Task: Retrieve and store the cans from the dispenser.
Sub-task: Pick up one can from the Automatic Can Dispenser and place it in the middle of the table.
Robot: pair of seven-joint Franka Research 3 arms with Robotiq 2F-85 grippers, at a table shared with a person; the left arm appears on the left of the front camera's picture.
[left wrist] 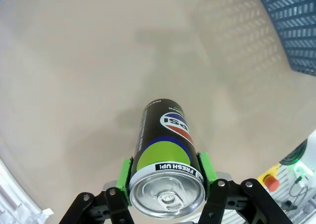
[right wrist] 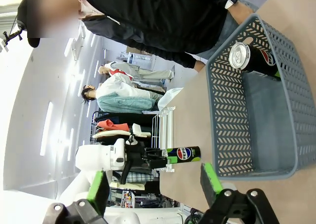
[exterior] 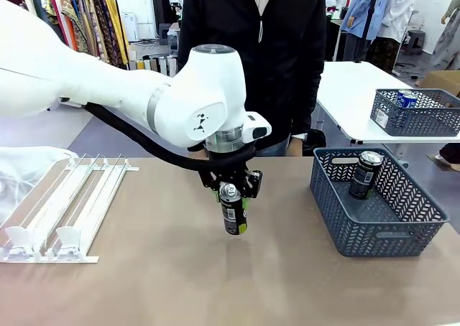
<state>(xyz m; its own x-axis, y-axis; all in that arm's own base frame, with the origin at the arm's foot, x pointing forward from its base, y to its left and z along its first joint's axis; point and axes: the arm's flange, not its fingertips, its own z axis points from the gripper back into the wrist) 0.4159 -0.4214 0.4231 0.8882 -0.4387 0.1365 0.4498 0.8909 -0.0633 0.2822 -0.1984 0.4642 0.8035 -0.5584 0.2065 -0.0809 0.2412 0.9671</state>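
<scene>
My left gripper (exterior: 231,190) is shut on a black Pepsi can with a green band (exterior: 233,210), holding it upright by its top above the middle of the table. The left wrist view looks down the same can (left wrist: 165,157) with the green pads (left wrist: 124,180) clamped on both sides below its silver top. The white dispenser (exterior: 61,210) lies at the table's left with no cans on its rails. A second black can (exterior: 365,174) stands inside the grey-blue basket (exterior: 374,234) at the right. My right gripper (right wrist: 154,184) is open, with the basket (right wrist: 232,120) and its can (right wrist: 253,57) ahead of it.
A person in a dark jacket (exterior: 266,46) stands at the table's far side behind the left arm. Another mesh basket (exterior: 413,114) with a blue can sits on a white table at the back right. A white bag (exterior: 21,164) lies behind the dispenser.
</scene>
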